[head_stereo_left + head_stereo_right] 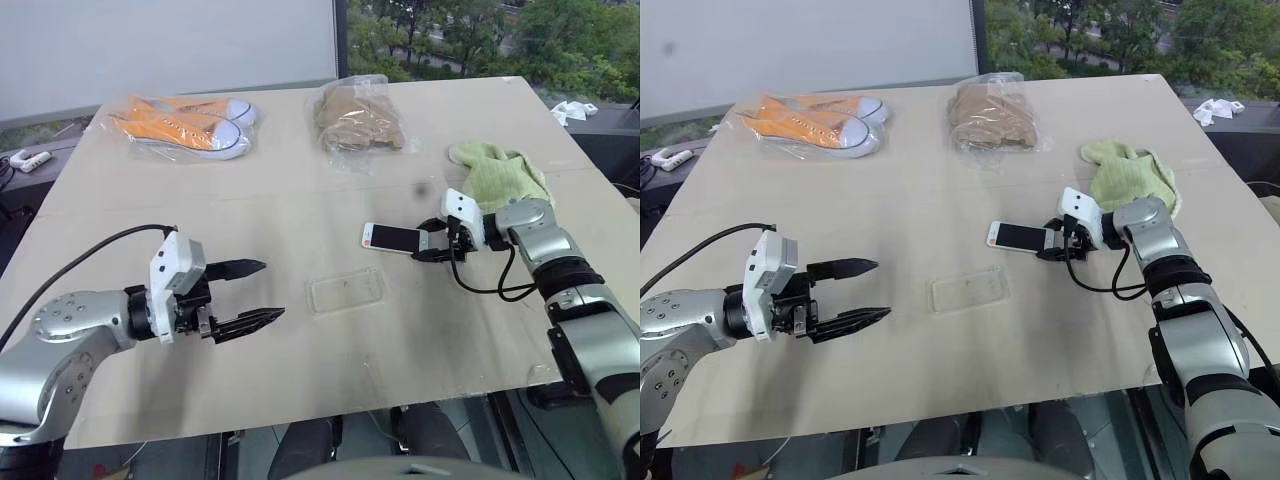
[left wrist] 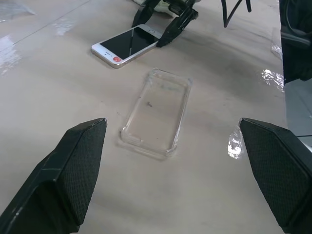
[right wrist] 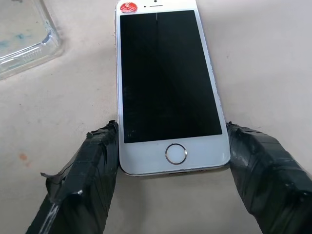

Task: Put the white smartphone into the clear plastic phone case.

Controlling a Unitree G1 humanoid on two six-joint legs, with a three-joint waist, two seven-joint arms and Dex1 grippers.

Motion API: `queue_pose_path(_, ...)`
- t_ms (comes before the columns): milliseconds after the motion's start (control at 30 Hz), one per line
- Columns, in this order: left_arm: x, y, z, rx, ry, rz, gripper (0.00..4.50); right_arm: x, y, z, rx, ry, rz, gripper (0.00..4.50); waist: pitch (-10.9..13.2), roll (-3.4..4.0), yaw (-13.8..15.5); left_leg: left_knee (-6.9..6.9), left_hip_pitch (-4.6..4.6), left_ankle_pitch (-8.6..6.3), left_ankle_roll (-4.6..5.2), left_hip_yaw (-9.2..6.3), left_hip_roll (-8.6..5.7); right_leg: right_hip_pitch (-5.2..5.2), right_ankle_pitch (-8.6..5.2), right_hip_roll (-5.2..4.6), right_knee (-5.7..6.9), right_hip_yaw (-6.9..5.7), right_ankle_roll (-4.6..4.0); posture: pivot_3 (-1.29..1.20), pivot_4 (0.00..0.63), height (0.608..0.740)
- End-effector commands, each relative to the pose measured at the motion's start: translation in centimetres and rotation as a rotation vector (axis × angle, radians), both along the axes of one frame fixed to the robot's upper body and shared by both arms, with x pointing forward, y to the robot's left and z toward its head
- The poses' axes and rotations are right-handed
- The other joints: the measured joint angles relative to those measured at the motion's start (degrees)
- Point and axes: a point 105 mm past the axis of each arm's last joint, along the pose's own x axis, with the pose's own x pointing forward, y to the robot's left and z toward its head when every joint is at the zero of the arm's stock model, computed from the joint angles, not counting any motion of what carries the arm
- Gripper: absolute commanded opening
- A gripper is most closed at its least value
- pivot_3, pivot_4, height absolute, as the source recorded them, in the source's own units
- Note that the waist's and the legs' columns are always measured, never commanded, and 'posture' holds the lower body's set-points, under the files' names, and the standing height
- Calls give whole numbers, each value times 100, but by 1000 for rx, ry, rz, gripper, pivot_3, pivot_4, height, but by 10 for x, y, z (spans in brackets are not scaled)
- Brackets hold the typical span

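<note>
The white smartphone (image 3: 168,73) lies flat on the table, screen up, right of the middle (image 1: 393,238). My right gripper (image 3: 171,125) reaches in from the right. Its two fingers press against both long sides of the phone at the home-button end. The clear plastic phone case (image 1: 346,292) lies open side up a little nearer the front edge, to the phone's left, with nothing in it (image 2: 156,112). My left gripper (image 1: 274,290) hovers open to the left of the case, pointing towards it with a clear gap between them.
Orange sneakers in a clear bag (image 1: 185,122) lie at the back left. A brown item in a crinkly bag (image 1: 358,118) sits at the back middle. A green cloth (image 1: 497,172) lies just behind my right arm. The table's front edge (image 1: 300,420) is close.
</note>
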Motion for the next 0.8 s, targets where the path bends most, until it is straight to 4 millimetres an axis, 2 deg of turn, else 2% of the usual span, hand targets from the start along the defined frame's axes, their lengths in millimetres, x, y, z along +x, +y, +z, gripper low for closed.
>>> queue_pose_path(33,1,2,5,13,-37,-5,4500,-2,0,1,31,-3,6,2948,0,1,0,0,0,0,0,0,0,0,0,0,0,0,0,0,150,740)
queue_pose_path(233,3,7,5,9,-39,15,4500,-8,20,44,171,-93,107,2948,7,9,-11,-2,-26,0,0,1,1,-23,0,1,0,2,0,0,150,740)
queue_pose_path(433,8,22,5,6,-42,73,4500,-36,39,61,173,-126,276,2948,9,12,-2,-10,-62,0,-1,2,4,-62,0,1,-5,-3,0,0,150,740)
queue_pose_path(533,13,27,2,-1,-43,99,4500,-57,50,60,122,-132,383,2948,9,12,28,-7,-73,0,-1,-3,4,-65,0,0,-11,-11,0,0,150,740)
queue_pose_path(600,15,26,-1,-5,-43,103,4500,-67,52,51,25,-151,441,2948,9,13,45,-4,-75,0,-1,-6,4,-65,0,-1,-11,-15,0,0,150,740)
queue_pose_path(800,30,8,-2,-29,-78,94,4500,-72,51,33,-89,-160,437,2948,8,9,114,3,-74,0,-1,-6,2,-64,0,-2,-5,-16,0,0,150,740)
